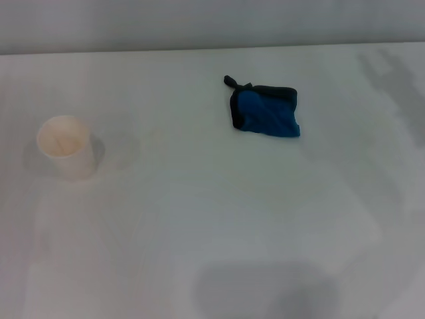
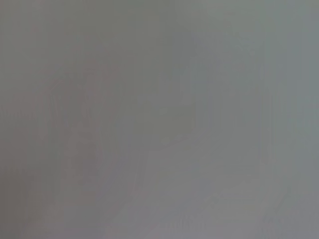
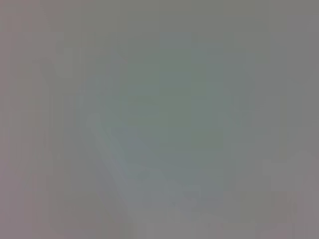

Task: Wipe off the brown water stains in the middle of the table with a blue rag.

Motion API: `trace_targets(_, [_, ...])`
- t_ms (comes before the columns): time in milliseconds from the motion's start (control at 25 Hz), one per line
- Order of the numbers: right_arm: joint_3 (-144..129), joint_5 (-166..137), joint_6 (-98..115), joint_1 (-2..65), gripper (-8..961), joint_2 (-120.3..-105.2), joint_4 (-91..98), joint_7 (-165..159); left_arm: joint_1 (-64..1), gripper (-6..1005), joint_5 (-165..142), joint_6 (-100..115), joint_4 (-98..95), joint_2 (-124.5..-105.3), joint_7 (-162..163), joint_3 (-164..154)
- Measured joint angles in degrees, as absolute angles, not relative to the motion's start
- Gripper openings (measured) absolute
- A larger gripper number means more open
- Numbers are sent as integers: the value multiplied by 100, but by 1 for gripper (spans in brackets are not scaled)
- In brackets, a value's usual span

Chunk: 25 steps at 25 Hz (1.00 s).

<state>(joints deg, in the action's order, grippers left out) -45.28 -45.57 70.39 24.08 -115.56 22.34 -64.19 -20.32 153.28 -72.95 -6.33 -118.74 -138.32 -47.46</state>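
The blue rag [image 1: 265,110] lies loosely folded on the white table [image 1: 219,219], right of centre toward the far edge, with black edging and a short black loop at its far left corner. No brown water stains show on the table in the head view. Neither gripper nor any arm appears in the head view. Both wrist views show only a plain grey surface with no fingers and no object.
A pale paper cup [image 1: 66,146] stands upright at the left of the table. A grey wall runs behind the table's far edge [image 1: 212,48]. A soft shadow [image 1: 265,289] lies on the tabletop near the front edge.
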Motion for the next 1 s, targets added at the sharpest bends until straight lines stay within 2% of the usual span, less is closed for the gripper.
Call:
trace_targets(200, [-4517, -3563, 6988, 2447, 728, -11562, 1310, -3871, -2059, 876, 15328, -7282, -633, -11875, -13834, -4746])
trace_targets(360, [-4517, -3431, 6882, 2447, 727, -11566, 1155, -3269, -2099, 876, 15328, -7201, -633, -11883, -13834, -4746])
trace_targets(1000, [-4522, -3337, 6534, 2457, 727, -11567, 1055, -3169, -2327, 876, 15348, -6777, -680, -11866, -13834, -4670])
